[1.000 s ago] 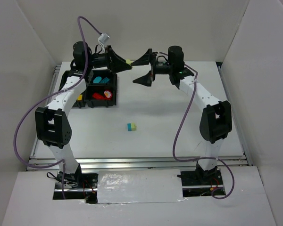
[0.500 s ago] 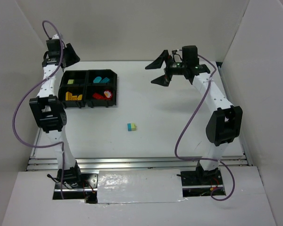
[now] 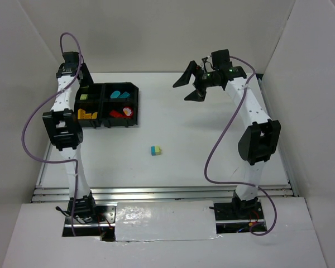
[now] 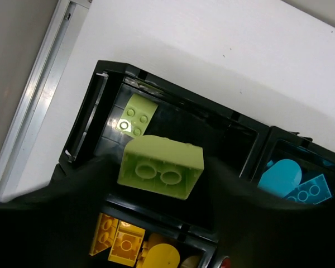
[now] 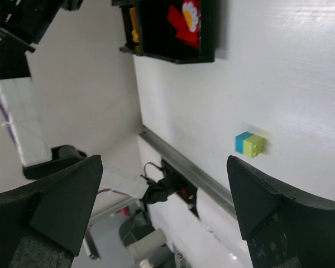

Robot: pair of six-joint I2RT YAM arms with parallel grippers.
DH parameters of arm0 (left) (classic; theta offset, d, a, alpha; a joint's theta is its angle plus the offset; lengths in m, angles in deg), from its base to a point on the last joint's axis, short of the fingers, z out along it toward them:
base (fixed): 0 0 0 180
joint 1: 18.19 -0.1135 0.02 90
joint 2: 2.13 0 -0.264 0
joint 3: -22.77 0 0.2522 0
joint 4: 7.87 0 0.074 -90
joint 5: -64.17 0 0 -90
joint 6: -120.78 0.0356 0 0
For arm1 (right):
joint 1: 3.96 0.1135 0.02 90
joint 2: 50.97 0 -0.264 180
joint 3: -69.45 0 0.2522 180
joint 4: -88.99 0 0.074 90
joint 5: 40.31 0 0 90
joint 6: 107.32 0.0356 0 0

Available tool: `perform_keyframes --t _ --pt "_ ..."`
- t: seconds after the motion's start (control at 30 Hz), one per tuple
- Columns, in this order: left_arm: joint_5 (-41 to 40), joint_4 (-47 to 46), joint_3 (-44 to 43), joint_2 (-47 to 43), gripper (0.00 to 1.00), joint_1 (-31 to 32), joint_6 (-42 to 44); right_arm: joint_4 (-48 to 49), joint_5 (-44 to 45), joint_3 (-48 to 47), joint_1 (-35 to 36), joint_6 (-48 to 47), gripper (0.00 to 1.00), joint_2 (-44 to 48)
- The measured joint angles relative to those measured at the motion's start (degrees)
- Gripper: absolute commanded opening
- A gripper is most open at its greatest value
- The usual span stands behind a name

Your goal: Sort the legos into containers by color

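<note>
Top external view: the black tray sits far left on the table, the left gripper above its far-left compartment and the right gripper wide open and empty, just right of centre. A lime-green brick sits between the left's part-open fingers, whether gripped I cannot tell; a teal-and-green brick lies loose mid-table.

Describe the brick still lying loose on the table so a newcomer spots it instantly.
On the white table, start at the black tray at the far left, then move right and toward the near edge, to mid-table. A small brick lies there, the only one on the bare tabletop, half teal-blue and half lime-green.
</note>
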Motion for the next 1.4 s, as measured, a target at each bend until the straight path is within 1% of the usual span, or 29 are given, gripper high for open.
perform_keyframes --t 0.17,0.3,0.4,0.47,0.53,0.63,0.7,0.83,0.9,0.93,1.0,1.07,1.2,1.4 --pt "0.9 0.3 0.0 0.0 0.99 0.0 0.5 -5.2 3.6 -7.1 0.2 -4.2 1.0 -3.8" --pt "1.7 0.8 -0.4 0.0 0.99 0.0 0.5 -8.6 7.7 -8.7 1.2 -7.2 1.0 -4.7" --pt "2.9 2.4 -0.6 -1.3 1.0 0.0 0.5 -11.6 12.5 -9.8 3.6 -9.6 1.0 -5.8" --pt "3.9 2.8 2.1 -4.8 1.0 0.4 0.4 -13.2 17.1 -10.3 6.1 -10.9 1.0 -6.6" --pt "4.6 2.9 7.1 -10.6 1.0 1.1 0.1 -14.7 21.3 -10.3 8.4 -11.7 1.0 -7.1" --pt "4.8 4.2 14.1 -19.8 0.99 4.9 -1.2 -16.3 26.7 -10.0 11.0 -11.8 1.0 -7.3" --pt "4.1 5.2 17.2 -24.5 0.99 10.1 -1.4 -15.3 30.0 -7.5 11.6 -11.4 1.0 -5.9" --pt "5.1 7.3 22.7 -29.2 0.99 24.8 -3.0 -14.0 35.5 3.1 10.3 -9.9 1.0 0.7" --pt "6.2 7.6 27.8 -30.2 1.0 30.3 -4.5 -13.6 37.6 7.6 9.6 -9.7 1.0 4.3" --pt "7.1 7.9 31.2 -30.7 0.99 32.1 -5.7 -13.4 38.8 9.1 9.5 -9.6 1.0 5.8" --pt "8.6 8.5 37.6 -31.7 1.0 33.3 -7.3 -12.5 40.9 12.6 9.8 -8.8 1.0 8.9" --pt "9.2 10.1 41.9 -32.2 1.0 33.0 -9.0 -11.2 41.9 17.3 10.0 -7.8 1.0 12.3" --pt "8.6 11.6 43.4 -32.3 0.99 33.9 -12.5 -10.4 43.8 26.0 10.1 -5.8 1.0 18.5" --pt "8.9 8.2 47.5 -32.6 1.0 38.7 -17.0 -10.3 45.1 27.3 10.1 -5.3 1.0 21.4"
